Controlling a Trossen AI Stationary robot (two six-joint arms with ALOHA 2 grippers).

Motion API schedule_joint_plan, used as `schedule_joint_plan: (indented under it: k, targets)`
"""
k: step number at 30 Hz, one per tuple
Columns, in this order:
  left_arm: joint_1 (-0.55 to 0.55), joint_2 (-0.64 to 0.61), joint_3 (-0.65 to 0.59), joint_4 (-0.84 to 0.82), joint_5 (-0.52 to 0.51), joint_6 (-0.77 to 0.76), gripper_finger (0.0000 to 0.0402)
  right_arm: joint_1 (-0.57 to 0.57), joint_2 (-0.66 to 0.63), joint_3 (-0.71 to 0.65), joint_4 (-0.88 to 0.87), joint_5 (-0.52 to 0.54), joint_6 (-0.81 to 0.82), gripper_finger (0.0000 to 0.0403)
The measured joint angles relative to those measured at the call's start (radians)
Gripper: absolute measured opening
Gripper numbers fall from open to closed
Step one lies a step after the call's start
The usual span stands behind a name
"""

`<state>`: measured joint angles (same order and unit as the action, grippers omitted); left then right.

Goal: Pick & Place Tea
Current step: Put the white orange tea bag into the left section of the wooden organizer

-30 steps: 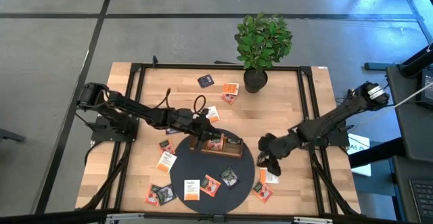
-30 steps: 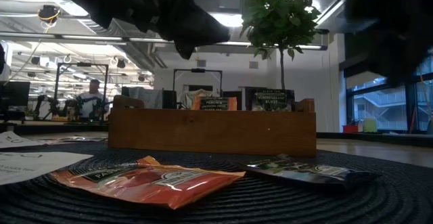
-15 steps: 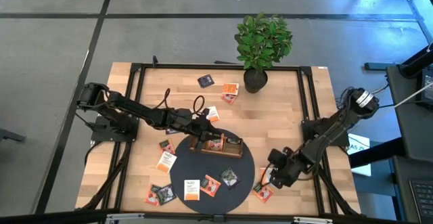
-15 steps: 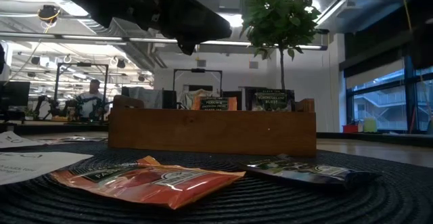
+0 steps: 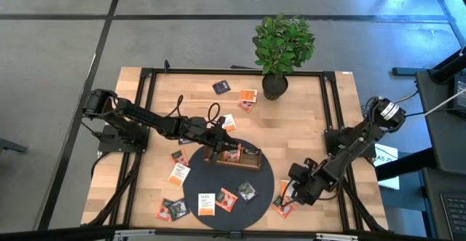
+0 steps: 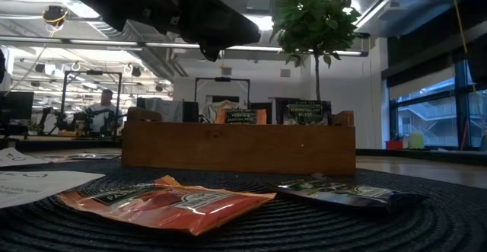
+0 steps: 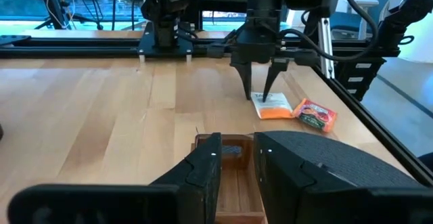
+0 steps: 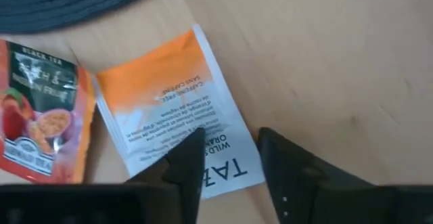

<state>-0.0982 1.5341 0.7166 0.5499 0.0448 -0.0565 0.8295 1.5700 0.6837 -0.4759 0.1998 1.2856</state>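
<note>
Right end effector (image 5: 289, 194): moved from the mat's edge to the white-orange sachet (image 8: 177, 119) — fingers narrowing astride it.
Left end effector (image 7: 236, 158): unchanged over tray (image 5: 234, 155) — part-open, grip unclear.

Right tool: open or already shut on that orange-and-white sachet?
Open. The right tool has its fingers apart, straddling the edge of the orange-and-white sachet, which lies flat on the table.

left arm (image 5: 145, 121): dark, matt black, jointed links, with a thin black cable looping near its wrist
right arm (image 5: 357, 140): same black build, with a round silver-white cap at its upper joint
left arm's fingers (image 7: 203, 173): two black, smooth, wedge-shaped, tapering to blunt tips
right arm's fingers (image 8: 186, 160): two black, matt, tapered
person (image 6: 100, 111): far behind, light top
</note>
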Motion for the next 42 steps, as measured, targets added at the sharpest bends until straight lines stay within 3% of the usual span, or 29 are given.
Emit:
schedule_joint_plan:
  k: [11, 21, 26, 37, 42]
  targets:
    - [0.000, 0.000, 0.000, 0.000, 0.000, 0.000, 0.0082, 0.000, 0.003, -0.004, -0.006, 0.020, -0.061, 0.0008]
    - [0.000, 0.000, 0.000, 0.000, -0.002, 0.000, 0.0084, 0.000, 0.004, -0.004, -0.008, 0.028, -0.065, 0.0041]
    - [0.000, 0.000, 0.000, 0.000, -0.003, 0.000, 0.0082, 0.000, 0.004, -0.004, -0.018, 0.032, -0.090, 0.0008]
    - [0.000, 0.000, 0.000, 0.000, -0.004, 0.000, 0.0083, 0.000, 0.002, 0.001, -0.029, 0.044, -0.126, 0.0003]
    - [0.000, 0.000, 0.000, 0.000, -0.004, 0.000, 0.0083, -0.005, -0.009, 0.041, -0.078, 0.108, -0.193, 0.0002]
